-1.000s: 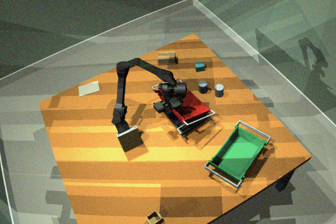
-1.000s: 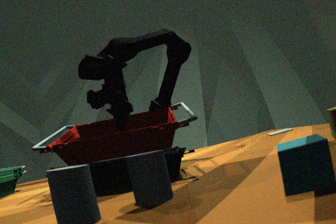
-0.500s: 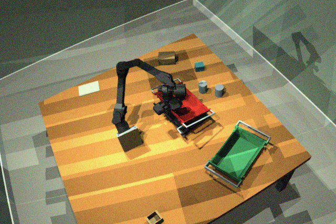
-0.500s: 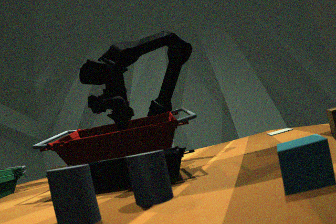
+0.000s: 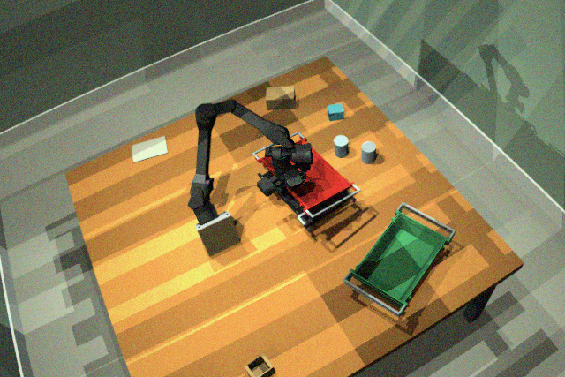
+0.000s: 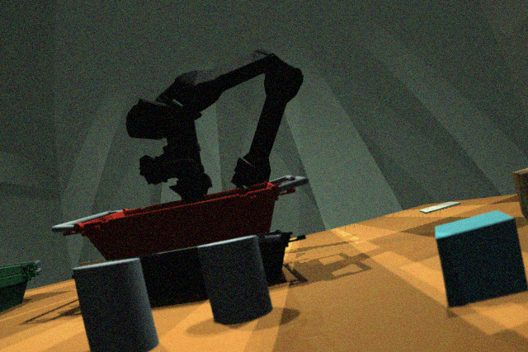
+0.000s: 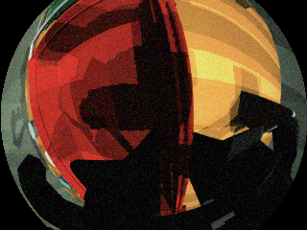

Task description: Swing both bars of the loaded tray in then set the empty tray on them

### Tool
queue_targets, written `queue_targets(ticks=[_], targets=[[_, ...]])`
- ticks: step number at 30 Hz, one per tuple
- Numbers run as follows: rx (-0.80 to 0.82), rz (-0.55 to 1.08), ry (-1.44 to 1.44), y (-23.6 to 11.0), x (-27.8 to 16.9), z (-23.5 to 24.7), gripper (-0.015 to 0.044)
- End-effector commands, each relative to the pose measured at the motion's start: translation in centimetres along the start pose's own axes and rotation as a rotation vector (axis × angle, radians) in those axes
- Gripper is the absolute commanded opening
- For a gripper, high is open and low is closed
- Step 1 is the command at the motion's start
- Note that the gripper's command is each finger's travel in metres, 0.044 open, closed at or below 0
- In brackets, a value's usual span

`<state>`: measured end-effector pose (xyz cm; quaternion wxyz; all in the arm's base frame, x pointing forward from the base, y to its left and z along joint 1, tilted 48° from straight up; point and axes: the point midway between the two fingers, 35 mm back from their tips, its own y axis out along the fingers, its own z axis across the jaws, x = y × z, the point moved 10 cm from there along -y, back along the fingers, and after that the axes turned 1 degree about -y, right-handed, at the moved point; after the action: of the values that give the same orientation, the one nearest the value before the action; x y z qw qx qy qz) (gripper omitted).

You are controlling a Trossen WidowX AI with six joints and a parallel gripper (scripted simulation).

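The empty red tray [image 5: 328, 181] [image 6: 183, 224] [image 7: 83, 90] has its grey wire bars swung out over both ends. It sits level right over a dark loaded tray [image 6: 174, 273], which it mostly hides. I cannot tell whether the two touch, or where the dark tray's bars lie. My gripper [image 5: 294, 180] [image 6: 191, 191] [image 7: 164, 130] comes down from above and is shut on the red tray's long side wall, on the side nearer the arm's base. In the wrist view this wall runs upright between the dark fingers.
A green tray [image 5: 401, 256] [image 6: 15, 283] lies at the front right. Two grey cylinders [image 5: 341, 146] [image 5: 368, 152] [image 6: 115, 301] [image 6: 234, 279] and a teal cube [image 5: 335, 111] [image 6: 479, 254] stand behind the red tray. A tan box [image 5: 280, 96], a white sheet [image 5: 149, 148] and the arm's base [image 5: 219, 229] are further left.
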<state>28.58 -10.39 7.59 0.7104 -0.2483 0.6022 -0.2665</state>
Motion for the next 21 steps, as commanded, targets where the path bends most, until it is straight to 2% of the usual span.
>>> queue_targets(ticks=[1, 21], targets=[[-0.017, -0.001, 0.004, 0.6, -0.2, -0.1, 0.0000], [-0.017, 0.000, 0.004, 2.2, -0.2, -0.5, 0.0000]])
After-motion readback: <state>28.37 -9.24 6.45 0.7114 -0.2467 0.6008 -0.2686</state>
